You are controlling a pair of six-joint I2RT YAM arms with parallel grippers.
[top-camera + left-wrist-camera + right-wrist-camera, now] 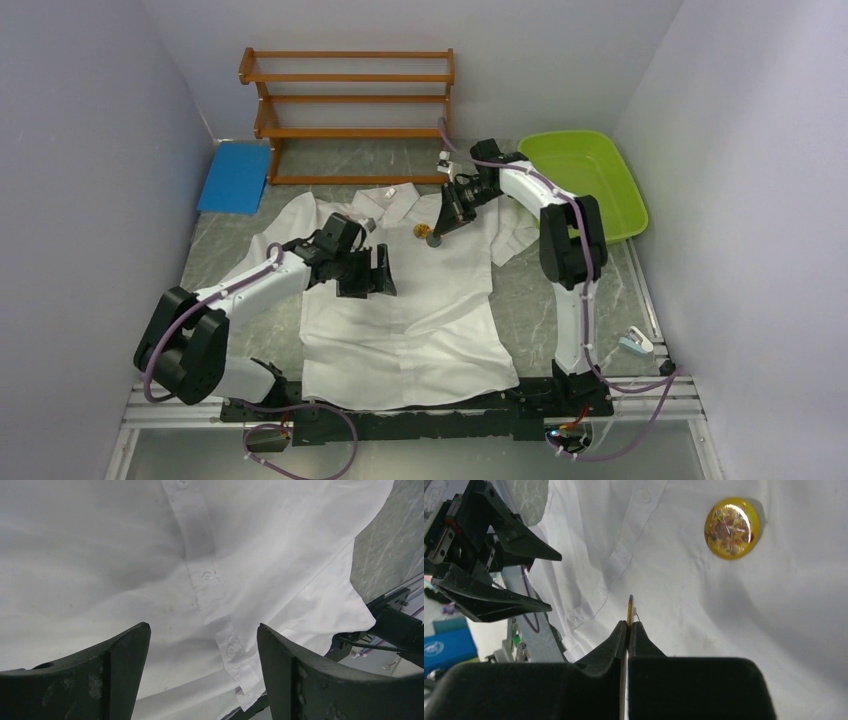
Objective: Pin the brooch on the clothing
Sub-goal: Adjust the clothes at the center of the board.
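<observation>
The clothing, a white shirt (410, 320), lies spread flat on the table, its button strip (205, 575) showing under my left wrist. A round yellow brooch (730, 528) with a brown pattern rests on the shirt's chest (421, 232); whether it is pinned I cannot tell. My right gripper (629, 625) hovers just beside it (437, 238), shut on a thin yellow-edged disc (629, 610) seen edge-on with a bit of wire. My left gripper (202, 627) stands open over the shirt's middle (385, 270), nothing between its fingers (499, 597).
A wooden rack (350, 110) stands at the back, a blue pad (235, 177) at the back left and a green tub (585, 175) at the back right. A small pale object (635, 343) lies near the right rail.
</observation>
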